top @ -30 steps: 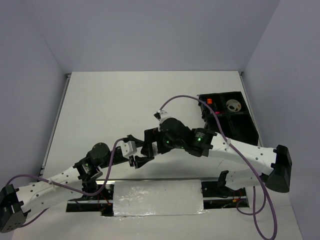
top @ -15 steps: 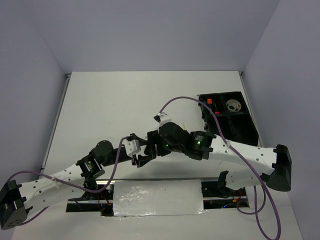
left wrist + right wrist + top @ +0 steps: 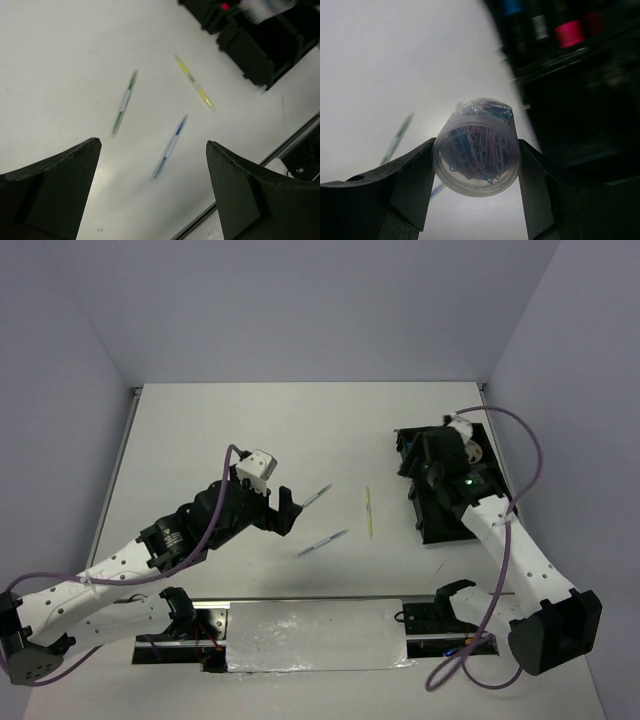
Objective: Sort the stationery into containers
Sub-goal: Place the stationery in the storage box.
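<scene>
My right gripper (image 3: 476, 150) is shut on a small clear cylinder (image 3: 476, 145) full of coloured paper clips. It holds it above the table at the left edge of the black organiser tray (image 3: 580, 115). In the top view this gripper (image 3: 425, 455) is over the tray's (image 3: 428, 522) far left part. Highlighters with blue (image 3: 511, 6) and pink (image 3: 568, 32) caps lie in the tray. My left gripper (image 3: 152, 150) is open and empty, above the table (image 3: 283, 510). Ahead of it lie a green-marked pen (image 3: 124, 102), a blue-marked pen (image 3: 170, 147) and a thin yellowish stick (image 3: 195, 84).
The three slim items lie mid-table between the arms: the green-marked pen (image 3: 316, 497), the blue-marked pen (image 3: 323, 543), the stick (image 3: 368, 511). A tape roll (image 3: 472, 451) shows in the tray's far right compartment. A metal rail and a white pad (image 3: 315, 635) line the near edge.
My right arm has swung from mid-table over to the tray. My left arm has moved toward the far side of the table and turned. The pens and stick are uncovered now.
</scene>
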`<state>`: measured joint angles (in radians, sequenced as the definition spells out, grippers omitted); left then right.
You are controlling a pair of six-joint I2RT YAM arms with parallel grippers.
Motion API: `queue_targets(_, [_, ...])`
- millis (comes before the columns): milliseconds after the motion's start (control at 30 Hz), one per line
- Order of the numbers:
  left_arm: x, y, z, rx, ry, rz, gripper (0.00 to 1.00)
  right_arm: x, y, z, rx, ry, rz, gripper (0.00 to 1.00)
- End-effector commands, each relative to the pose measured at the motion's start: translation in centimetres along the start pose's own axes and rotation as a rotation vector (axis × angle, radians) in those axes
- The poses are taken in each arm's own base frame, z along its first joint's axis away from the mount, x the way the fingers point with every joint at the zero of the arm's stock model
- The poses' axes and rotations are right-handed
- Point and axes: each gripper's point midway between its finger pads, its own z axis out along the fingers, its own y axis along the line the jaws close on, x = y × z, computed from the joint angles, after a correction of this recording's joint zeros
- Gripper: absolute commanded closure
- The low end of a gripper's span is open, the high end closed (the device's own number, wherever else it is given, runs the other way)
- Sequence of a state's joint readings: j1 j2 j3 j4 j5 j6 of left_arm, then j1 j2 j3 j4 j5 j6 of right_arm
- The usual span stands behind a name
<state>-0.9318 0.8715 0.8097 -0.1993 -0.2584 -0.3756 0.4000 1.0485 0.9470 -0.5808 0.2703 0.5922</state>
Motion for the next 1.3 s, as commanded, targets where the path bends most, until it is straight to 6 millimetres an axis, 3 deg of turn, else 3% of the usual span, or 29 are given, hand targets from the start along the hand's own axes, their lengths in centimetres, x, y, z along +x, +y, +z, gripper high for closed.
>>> queue_targets(0, [1.6,3.8,-2.9,-0.231,0.109,-0.092,0.01,-4.8,-7.3,-0.7,0.239,-0.09,0.022,1.0])
queue_targets(33, [1.8,3.7,-3.6,-0.22,0.136,-0.083,0.01,-6.1,-8.9,-0.9,0.286,-0.119,0.054,1.0])
queue_targets(67, [1.6,3.6,-4.2,-0.207,0.134,-0.077,0.01,-7.6,-11.7,-0.9,0.349,-0.152,0.112,1.0])
queue_targets(167, [1.5,3.6,-5.7,-0.188,0.163,-0.05,0.01,-9.8,-15.4,-1.3,0.417,-0.189,0.22,1.0])
queue_targets(300, [2.2,4.7,-6.1,-0.206,0.158,0.033,0.01,-10.1,-18.8,-0.9,0.514,-0.187,0.267,0.99])
queue_targets(400, [3.1,5.6,-6.0,-0.247,0.159,0.027,0.01,-9.4,-20.2,-0.1,0.517,-0.166,0.29,0.98])
queue_targets(567, [3.0,5.2,-6.1,-0.213,0.132,0.024,0.01,-6.9,-21.4,1.2,0.543,-0.121,0.291,0.98])
queue_targets(833, [3.6,5.2,-5.7,-0.218,0.154,0.023,0.01,-5.5,-23.6,2.2,0.606,-0.09,0.295,0.93])
queue_targets(1267, [3.8,4.7,-5.8,-0.198,0.152,0.026,0.01,-3.7,-24.7,6.4,0.56,0.018,0.35,0.8])
